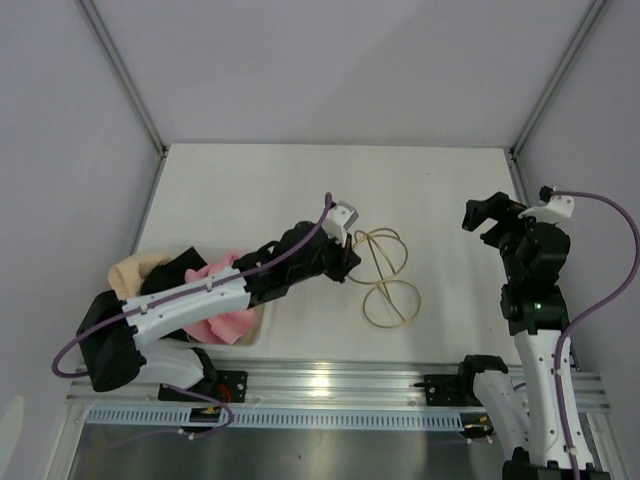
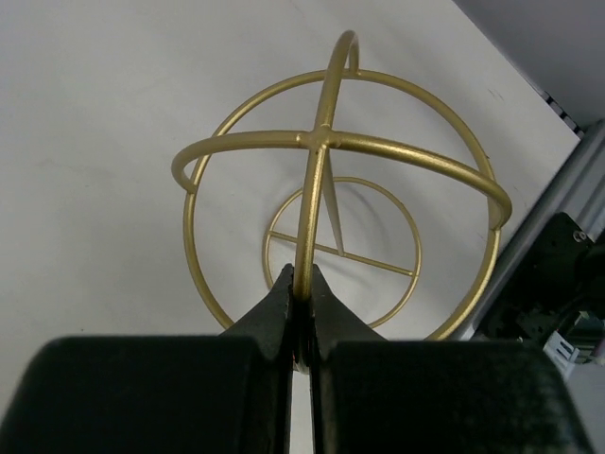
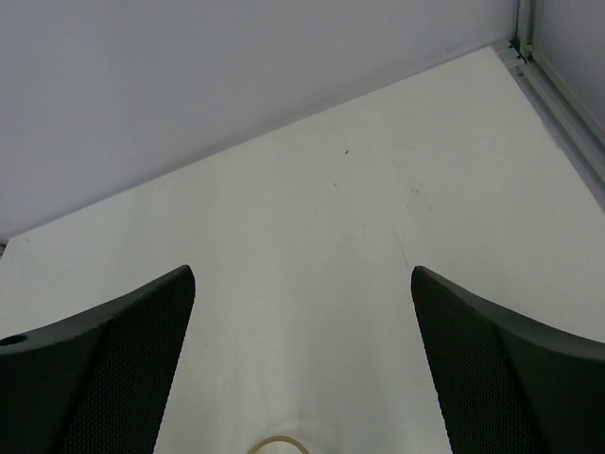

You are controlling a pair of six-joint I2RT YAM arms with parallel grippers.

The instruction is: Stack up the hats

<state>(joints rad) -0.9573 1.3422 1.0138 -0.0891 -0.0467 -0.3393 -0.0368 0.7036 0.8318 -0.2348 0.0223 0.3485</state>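
The hats lie in a heap at the near left: a beige one (image 1: 135, 270), a black one (image 1: 175, 272) and pink ones (image 1: 222, 300), partly hidden under my left arm. My left gripper (image 1: 345, 262) reaches right of the heap and is shut on a bar of a gold wire stand (image 1: 381, 272) that stands upright on the table. In the left wrist view the fingertips (image 2: 282, 288) pinch the stand's (image 2: 319, 139) curved bar. My right gripper (image 1: 480, 215) is open and empty, raised at the right, over bare table in its own view (image 3: 302, 284).
A clear shallow tray (image 1: 262, 325) holds the hat heap at the table's near left edge. White walls enclose the table on three sides. An aluminium rail (image 1: 330, 385) runs along the near edge. A bit of the gold ring (image 3: 274, 443) shows at the bottom of the right wrist view.
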